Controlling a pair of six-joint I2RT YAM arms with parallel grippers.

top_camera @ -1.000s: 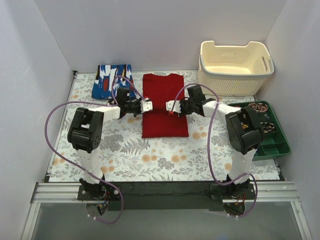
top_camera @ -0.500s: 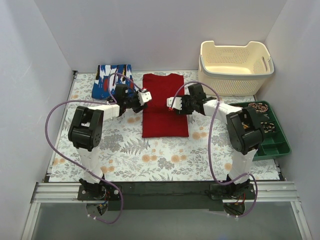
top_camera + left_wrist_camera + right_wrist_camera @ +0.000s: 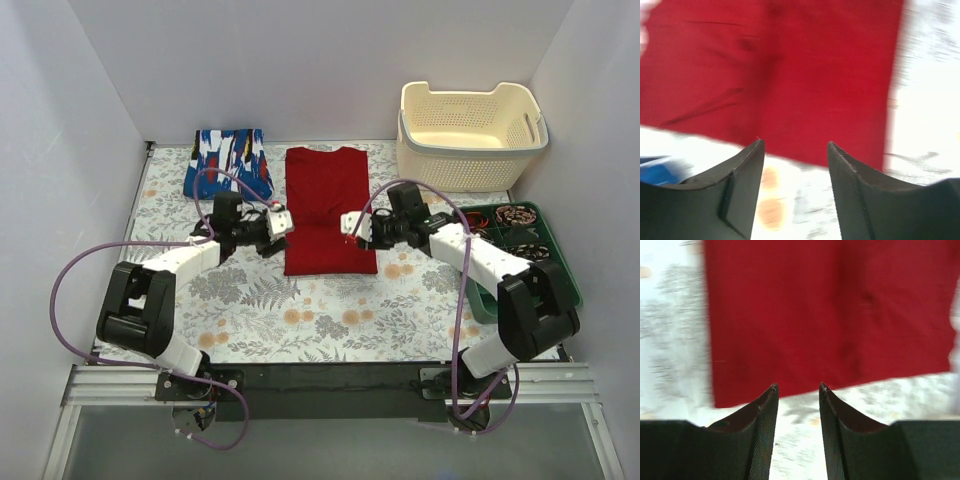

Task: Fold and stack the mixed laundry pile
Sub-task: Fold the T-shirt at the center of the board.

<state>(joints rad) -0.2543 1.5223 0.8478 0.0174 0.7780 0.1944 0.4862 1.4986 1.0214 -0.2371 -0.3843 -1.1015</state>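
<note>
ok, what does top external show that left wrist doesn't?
Only top external: the cream basket, the green tray, the right claw, and the whole outline of the red garment. Only left wrist: the left claw close up, fingers apart with nothing between them, at the garment's edge. Both: the red garment lying flat on the floral table cover.

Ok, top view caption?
Open jaws flank a folded deep red cloth garment; a blue printed cloth garment lies folded back left.
</note>
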